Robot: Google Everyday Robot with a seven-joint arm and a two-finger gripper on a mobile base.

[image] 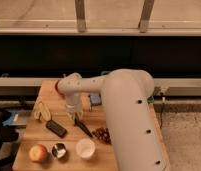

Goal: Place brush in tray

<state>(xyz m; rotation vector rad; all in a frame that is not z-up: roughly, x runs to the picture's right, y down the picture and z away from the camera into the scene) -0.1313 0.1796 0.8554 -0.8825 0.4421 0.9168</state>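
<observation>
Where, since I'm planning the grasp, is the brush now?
In the camera view, the brush is mid-table between the black block and the reddish cluster, with its upper end between the gripper's fingers.

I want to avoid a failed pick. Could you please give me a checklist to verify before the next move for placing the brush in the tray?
1. Claw position: the claw hangs low over the wooden table, at the upper end of the brush. ok
2. Brush access: its upper end is between the claw's fingers. ok
3. Neighbours: the black block and the white cup lie apart from the brush. ok
4. Dark red cluster: it is close to the brush's lower end, and contact is unclear. cannot tell
5. Tray: the arm blocks the view of it. cannot tell
6. Hold on the brush: cannot tell
</observation>
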